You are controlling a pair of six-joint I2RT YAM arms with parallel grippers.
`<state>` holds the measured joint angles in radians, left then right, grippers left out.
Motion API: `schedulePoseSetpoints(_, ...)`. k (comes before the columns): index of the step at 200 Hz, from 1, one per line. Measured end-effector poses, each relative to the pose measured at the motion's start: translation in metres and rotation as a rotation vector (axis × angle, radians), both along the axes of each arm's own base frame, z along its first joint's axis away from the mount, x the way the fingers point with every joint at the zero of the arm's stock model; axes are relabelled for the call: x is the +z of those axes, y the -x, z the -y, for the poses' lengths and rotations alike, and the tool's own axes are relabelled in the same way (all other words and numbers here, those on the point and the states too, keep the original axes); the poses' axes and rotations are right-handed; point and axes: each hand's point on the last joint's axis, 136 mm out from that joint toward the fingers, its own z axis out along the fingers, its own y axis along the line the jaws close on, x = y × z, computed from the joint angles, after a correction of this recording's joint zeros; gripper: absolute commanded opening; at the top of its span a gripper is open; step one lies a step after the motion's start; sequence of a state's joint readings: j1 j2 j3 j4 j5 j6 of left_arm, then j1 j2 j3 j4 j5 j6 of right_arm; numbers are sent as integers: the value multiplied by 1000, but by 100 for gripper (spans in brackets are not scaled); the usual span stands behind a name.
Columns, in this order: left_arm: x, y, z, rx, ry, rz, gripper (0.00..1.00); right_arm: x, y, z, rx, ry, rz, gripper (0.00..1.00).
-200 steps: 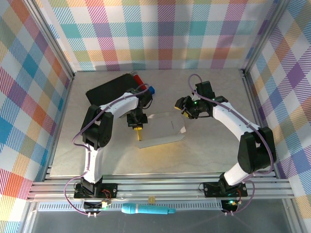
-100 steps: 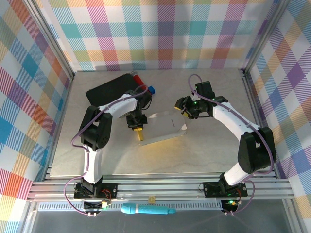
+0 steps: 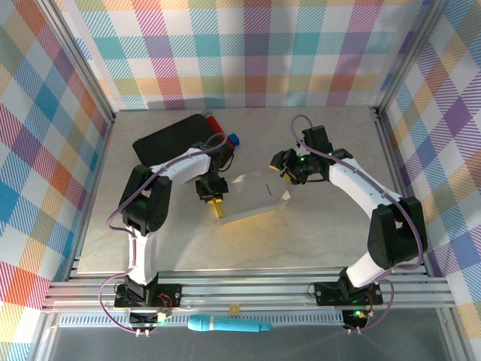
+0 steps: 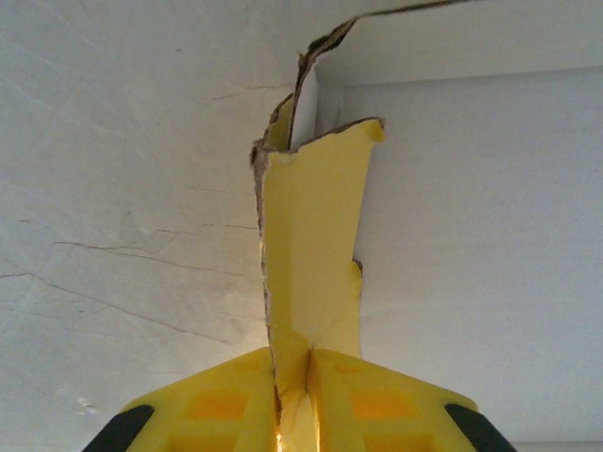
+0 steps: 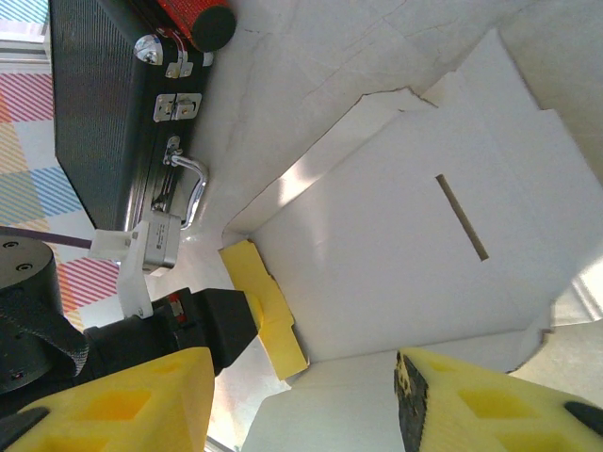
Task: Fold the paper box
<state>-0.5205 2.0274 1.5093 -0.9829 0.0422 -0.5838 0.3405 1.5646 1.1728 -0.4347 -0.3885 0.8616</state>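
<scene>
Where the paper box (image 3: 255, 197) lies opened out, pale side up, near the middle of the tabletop (image 3: 316, 241), the left tool (image 4: 294, 377) pinches a yellow flap at the box's left edge between its closed fingers. The right tool (image 5: 301, 400) hangs over the far right part of the box, fingers spread with nothing gripped. A black case (image 3: 169, 137) with a metal handle rests at the far left, near the box.
</scene>
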Motion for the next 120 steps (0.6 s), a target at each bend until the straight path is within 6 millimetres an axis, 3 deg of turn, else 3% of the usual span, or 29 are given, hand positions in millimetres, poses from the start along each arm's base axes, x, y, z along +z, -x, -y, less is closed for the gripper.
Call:
schedulePoseSetpoints(58,-4,-4,11,-4,40,26,18,1,1,-1,-4,-10,-10,54)
schedulePoseSetpoints(104,-2,-5,13,3,51,34,0,1,1,-1,-4,-10,-10,54)
schedulePoseSetpoints(120,-2,-5,13,7,49,35,0,1,1,-1,-3,-10,-10,54)
